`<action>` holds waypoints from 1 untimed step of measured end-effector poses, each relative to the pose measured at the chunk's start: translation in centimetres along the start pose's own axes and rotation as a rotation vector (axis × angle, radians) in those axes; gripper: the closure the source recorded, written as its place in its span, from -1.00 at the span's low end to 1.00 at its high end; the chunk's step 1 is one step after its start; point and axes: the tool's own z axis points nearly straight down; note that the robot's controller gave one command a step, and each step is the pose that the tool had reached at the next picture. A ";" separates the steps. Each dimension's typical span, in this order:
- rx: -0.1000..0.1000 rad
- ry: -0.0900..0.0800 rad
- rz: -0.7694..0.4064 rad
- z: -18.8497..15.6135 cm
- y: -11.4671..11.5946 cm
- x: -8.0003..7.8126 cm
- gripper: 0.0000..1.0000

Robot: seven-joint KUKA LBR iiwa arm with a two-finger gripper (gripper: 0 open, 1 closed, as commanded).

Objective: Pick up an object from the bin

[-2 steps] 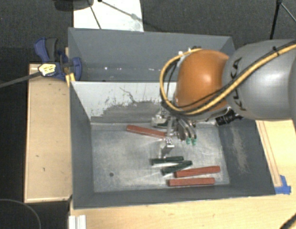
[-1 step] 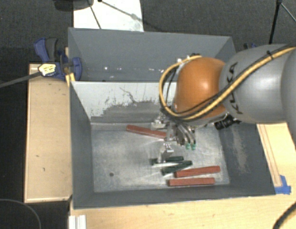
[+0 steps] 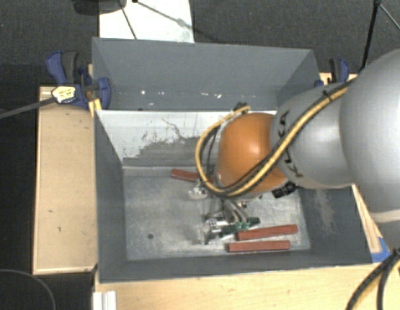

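Note:
My gripper [image 3: 218,225] is low over the bin floor, right of the middle and close to the front wall, under the arm's orange cover. A small green piece [image 3: 246,224] lies right against its tip; whether it is gripped is unclear. Two red-brown flat sticks lie just to the right: one [image 3: 275,231] is angled slightly, and the other [image 3: 259,245] sits in front of it along the front wall. A third red-brown stick [image 3: 183,174] lies behind and left of the gripper, its right end hidden by the cover.
The arm and its orange cover with looped cables hang over the bin's right half and hide the floor there. Bare scuffed floor stretches over the left half, bounded by steep grey walls.

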 end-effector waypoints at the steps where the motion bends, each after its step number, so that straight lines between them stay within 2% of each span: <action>1: 0.001 -0.002 -0.052 0.9 -6.4 -1.6 1.00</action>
